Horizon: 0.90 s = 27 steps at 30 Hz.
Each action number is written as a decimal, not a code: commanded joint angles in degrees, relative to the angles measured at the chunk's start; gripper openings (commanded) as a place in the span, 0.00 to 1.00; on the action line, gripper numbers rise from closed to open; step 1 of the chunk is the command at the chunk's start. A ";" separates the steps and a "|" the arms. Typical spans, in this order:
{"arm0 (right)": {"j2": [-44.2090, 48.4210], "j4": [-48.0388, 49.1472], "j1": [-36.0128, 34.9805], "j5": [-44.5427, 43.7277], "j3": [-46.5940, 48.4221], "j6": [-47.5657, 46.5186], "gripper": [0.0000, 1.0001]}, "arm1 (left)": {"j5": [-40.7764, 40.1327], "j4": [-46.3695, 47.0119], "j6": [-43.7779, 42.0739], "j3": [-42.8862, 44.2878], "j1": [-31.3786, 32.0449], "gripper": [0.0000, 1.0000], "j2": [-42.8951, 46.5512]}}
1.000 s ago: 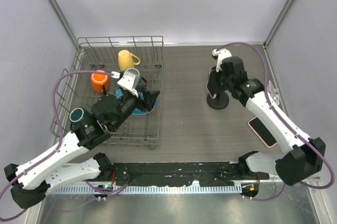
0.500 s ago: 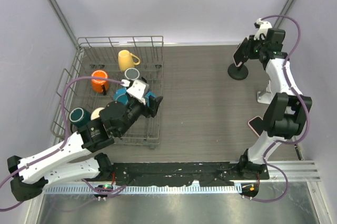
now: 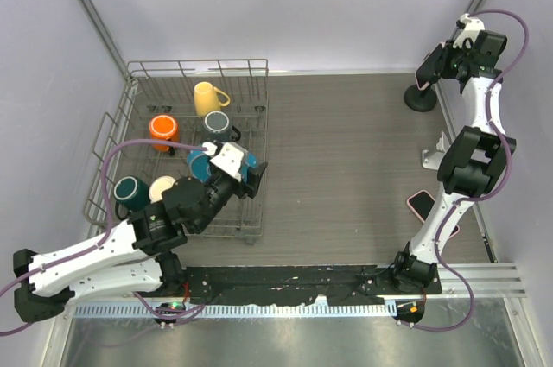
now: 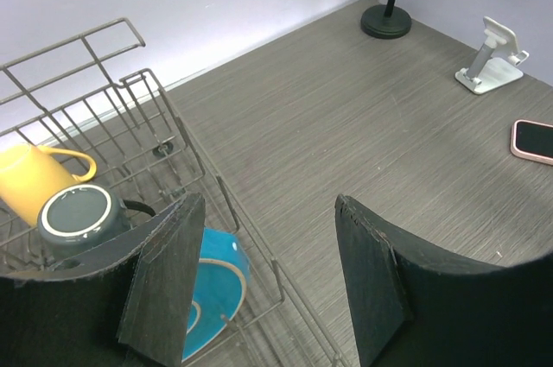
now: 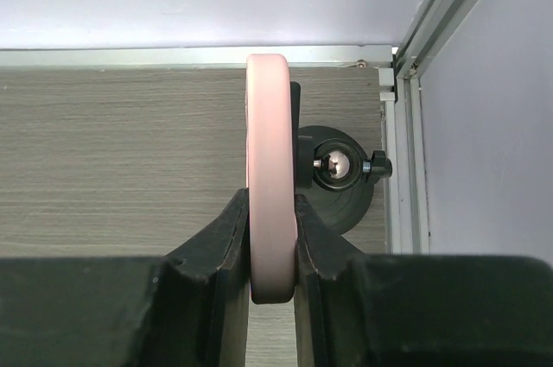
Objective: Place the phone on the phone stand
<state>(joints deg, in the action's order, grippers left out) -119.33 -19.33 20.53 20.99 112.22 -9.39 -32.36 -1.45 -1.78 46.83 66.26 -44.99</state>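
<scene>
Two claws, two states: nearest my bases, my left claw [image 4: 264, 216] hangs released over the right side of the wire dish rack [image 3: 197, 63], fingers wide apart with nothing between them. Below and beyond it in the rack lie a blue dish [image 4: 212, 285], a grey mug [image 4: 76, 214] and a yellow mug [image 4: 26, 179]. Off to the right on the desk [image 3: 337, 151], a second pink-cased phone [image 3: 421, 204] lies flat, screen up, with a small white stand [image 3: 435, 155] just beyond it (both well apart from either claw). In the far right corner my right claw [image 5: 270, 205] is clenched on the phone [image 5: 271, 125], holding it upright and edge-on, directly in front of the black phone stand [image 5: 346, 203]. A black part of the stand's top sits right against the phone's back; I cannot tell whether the phone is seated.
</scene>
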 commanded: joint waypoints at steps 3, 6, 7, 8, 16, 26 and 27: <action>2.43 5.89 0.38 6.95 3.80 -5.03 0.00 | -2.44 5.06 -2.96 -0.51 1.33 0.66 1.22; 2.08 4.83 0.38 8.35 3.09 -6.16 0.00 | -2.80 5.14 -3.31 -0.60 1.33 0.66 1.14; 1.99 4.57 0.38 8.80 2.83 -6.52 0.00 | -2.80 5.14 -3.32 -0.60 1.33 0.66 1.22; 1.99 4.65 0.38 8.71 2.56 -6.43 0.00 | -2.88 5.14 -3.40 -0.60 1.33 0.66 1.22; 1.29 5.18 0.38 0.63 3.17 -2.04 0.44 | -3.15 5.41 -3.84 -0.77 1.33 0.66 0.52; 4.27 2.82 -0.32 -7.00 6.07 3.22 0.81 | -3.59 5.50 -4.55 -0.86 1.33 0.66 -0.01; 5.24 1.50 -0.49 -10.24 6.86 4.11 0.82 | -3.59 5.50 -4.72 -0.86 1.33 0.66 -0.09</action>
<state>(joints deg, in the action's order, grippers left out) -119.52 -17.23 20.67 18.87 114.80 -9.37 -34.61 0.60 -5.34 46.09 67.40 -44.99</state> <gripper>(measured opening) 0.809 0.662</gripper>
